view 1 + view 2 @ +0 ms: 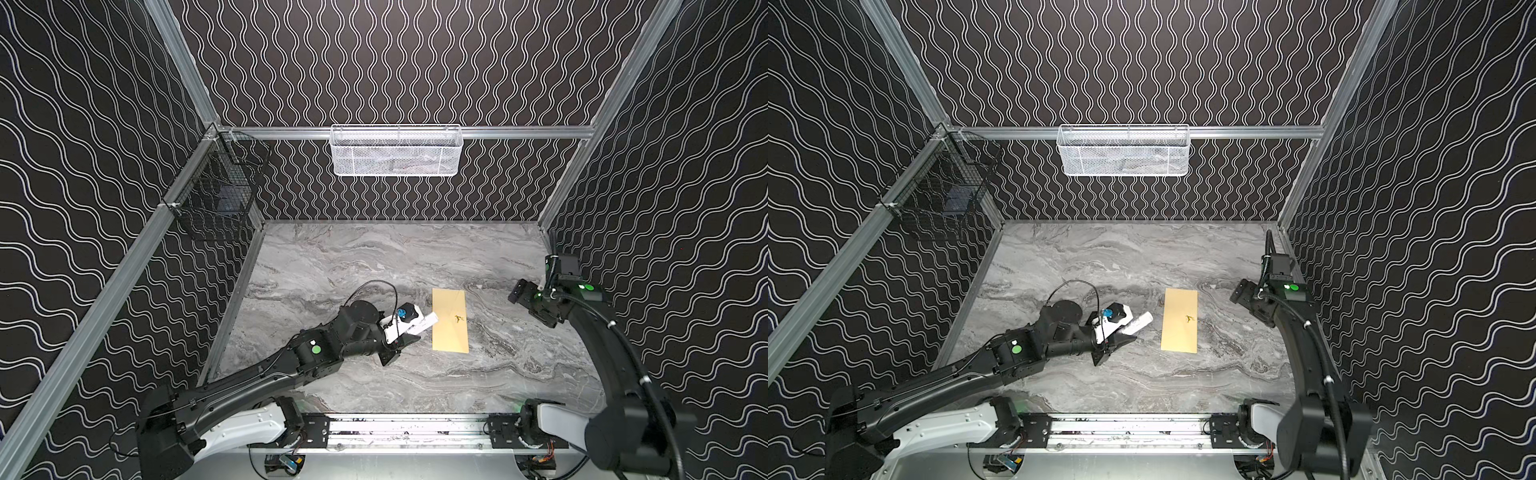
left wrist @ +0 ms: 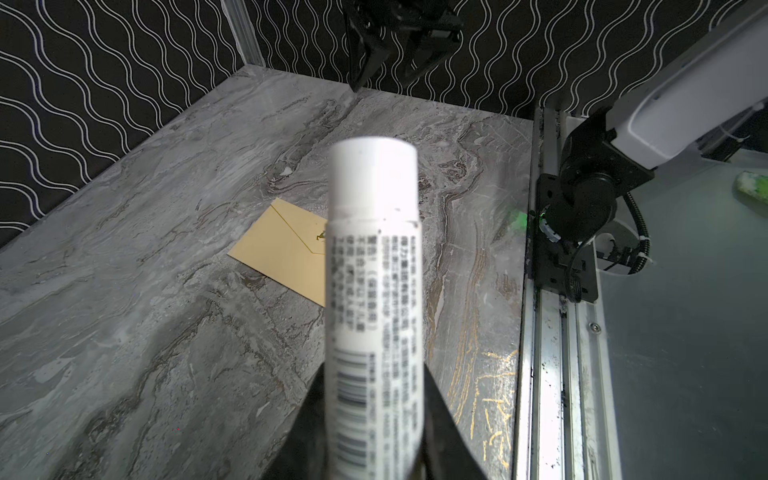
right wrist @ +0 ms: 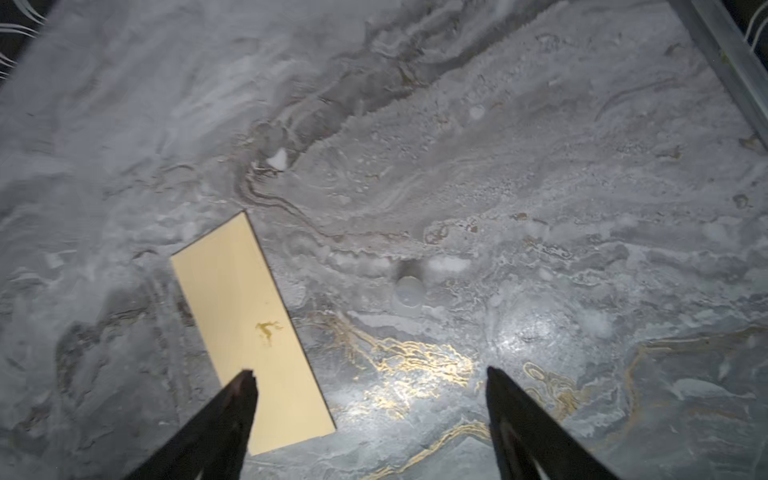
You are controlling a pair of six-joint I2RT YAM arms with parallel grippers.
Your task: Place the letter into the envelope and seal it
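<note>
While the left end effector [image 2: 374, 399] clamps the white tube [image 2: 374, 249] just left of the envelope [image 1: 450, 321], lying flat on the table [image 1: 332, 257], long axis toward the back wall [image 1: 415, 199], the right end effector [image 3: 370, 372] hangs released, farther off rightward; no letter shows.

One tan envelope [image 1: 449, 322], one gold mark [image 1: 457, 319] on it. One white tube [image 1: 424, 325]. Two baskets: one white mesh basket [image 1: 395, 150], one black wire basket [image 1: 216, 187]. Two robot arms: left arm [image 1: 249, 374], right arm [image 1: 598, 349], two fingers [image 3: 224, 419] each, four total. One marble desk [image 1: 332, 257].
</note>
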